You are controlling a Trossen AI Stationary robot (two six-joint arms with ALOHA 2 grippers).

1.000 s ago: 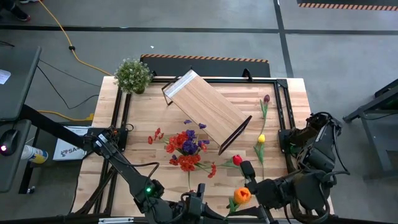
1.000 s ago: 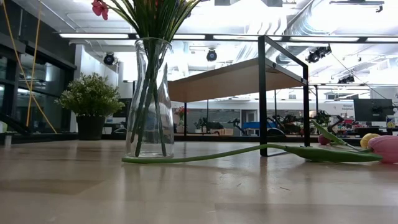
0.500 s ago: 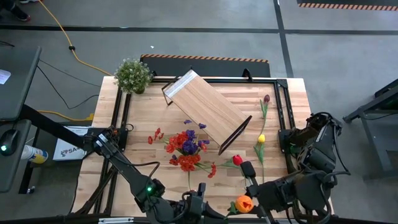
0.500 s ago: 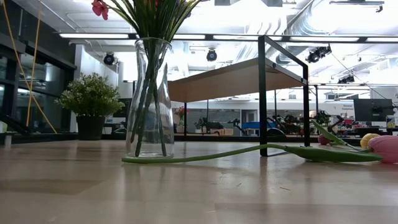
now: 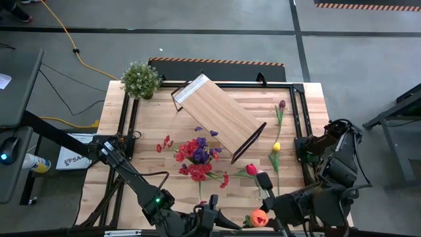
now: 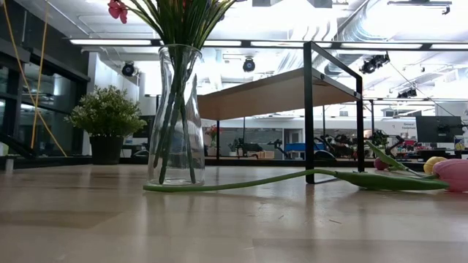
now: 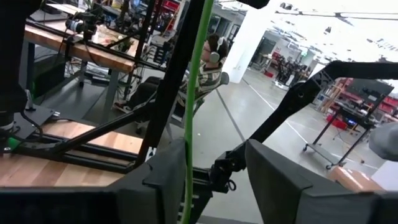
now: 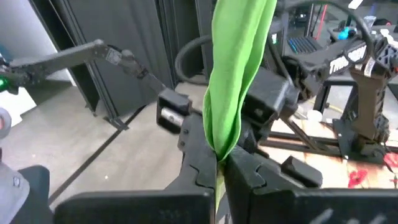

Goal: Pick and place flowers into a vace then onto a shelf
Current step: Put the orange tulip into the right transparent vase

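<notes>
Right wrist view: right pincer clamped on green stem.

One glass vase stands on the desk, holding a bunch of red and purple flowers. Four tulips are outside it: a dark maroon one at about two o'clock, a yellow one at three o'clock, a red one at about four o'clock, and an orange one at five o'clock. There is one shelf, one bushy potted plant at eleven o'clock, and two robot arms at six o'clock.
</notes>
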